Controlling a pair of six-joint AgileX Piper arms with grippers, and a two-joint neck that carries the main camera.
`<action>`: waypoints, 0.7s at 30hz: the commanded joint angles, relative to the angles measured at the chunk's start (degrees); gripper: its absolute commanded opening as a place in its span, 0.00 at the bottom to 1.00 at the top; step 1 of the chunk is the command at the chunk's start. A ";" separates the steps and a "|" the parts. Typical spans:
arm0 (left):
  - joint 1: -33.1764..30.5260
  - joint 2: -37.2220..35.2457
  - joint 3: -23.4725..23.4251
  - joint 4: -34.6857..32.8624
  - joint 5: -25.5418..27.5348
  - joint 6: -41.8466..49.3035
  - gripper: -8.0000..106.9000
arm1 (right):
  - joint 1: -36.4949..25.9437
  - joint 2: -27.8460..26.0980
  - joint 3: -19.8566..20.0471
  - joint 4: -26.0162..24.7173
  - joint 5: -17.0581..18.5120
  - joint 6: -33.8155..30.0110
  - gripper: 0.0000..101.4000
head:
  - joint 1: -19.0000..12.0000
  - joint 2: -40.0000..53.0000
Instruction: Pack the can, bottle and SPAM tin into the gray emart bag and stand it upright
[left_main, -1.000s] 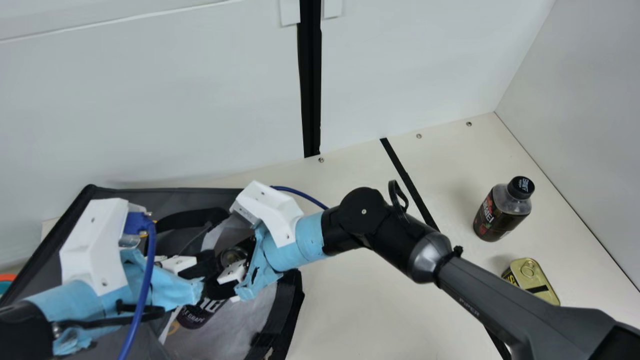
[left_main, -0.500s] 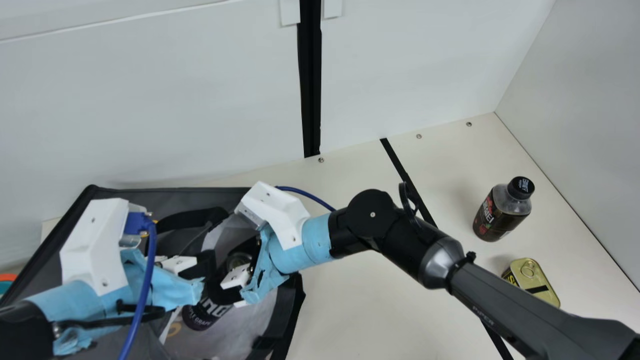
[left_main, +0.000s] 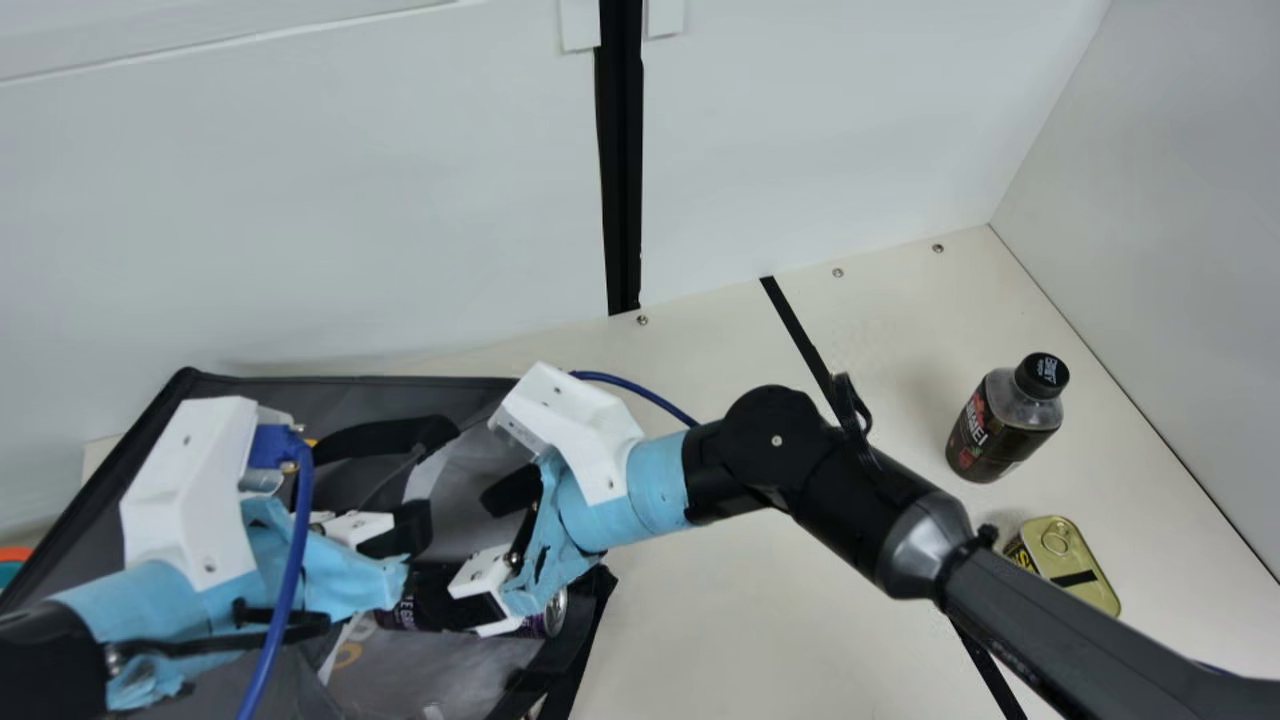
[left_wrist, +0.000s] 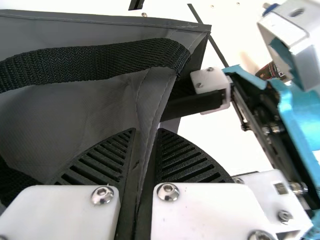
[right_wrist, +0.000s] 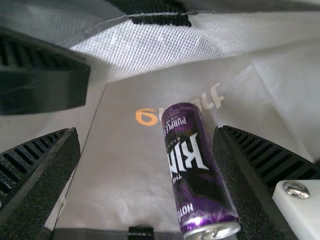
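Can (right_wrist: 192, 165) in bag (left_main: 300, 400) under R pincer (right_wrist: 147, 132), fingers apart. L pincer (left_wrist: 146, 131) clamped on bag: best hold firm, ease R pincer out w/o nudging can.

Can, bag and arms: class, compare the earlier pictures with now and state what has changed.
The right end effector has let go of the can, which tipped from a slant to lie in the bag; that end effector shifted toward the main view's right. The left end effector still grips the bag's edge; bottle and tin stayed put.
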 joint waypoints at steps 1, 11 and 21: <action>0.00 0.00 0.00 0.00 0.00 0.00 0.00 | -0.23 -0.88 0.41 -0.32 0.02 0.36 0.94 | -1.30 -0.05; 0.00 0.00 0.00 0.00 0.00 0.00 0.00 | -2.68 -6.50 3.42 -3.79 0.77 3.50 0.94 | -1.30 -0.05; 0.00 0.00 0.00 0.00 0.00 0.00 0.00 | -6.30 -13.46 5.69 -8.79 2.50 8.04 0.94 | -1.30 -0.05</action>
